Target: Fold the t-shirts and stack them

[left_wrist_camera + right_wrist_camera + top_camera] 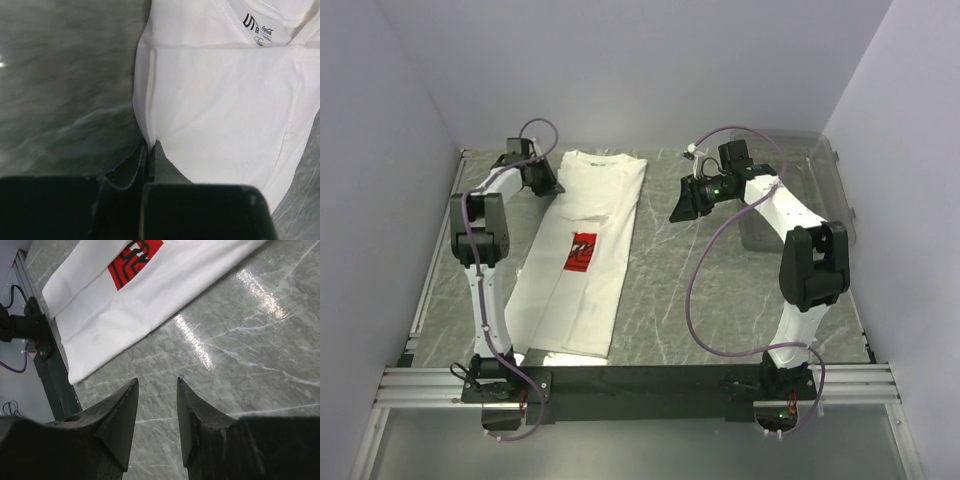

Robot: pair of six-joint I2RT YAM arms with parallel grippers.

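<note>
The white t-shirt [582, 260] with a red square chest print [583, 252] lies lengthwise on the left half of the table, its sides folded in to a long strip, collar at the far end. My left gripper [552, 186] is at the shirt's far left edge, shut on a pinch of white cloth [148, 135]. The collar label [257, 30] shows in the left wrist view. My right gripper [681, 207] hovers open and empty over bare table right of the shirt. Its view shows the shirt's hem [105, 335] and print [135, 260] ahead.
A clear grey plastic bin [800, 190] stands at the far right, partly behind my right arm. The table is grey marble [670, 300] with a metal rail [640, 380] along the near edge. Purple walls close in left, right and back.
</note>
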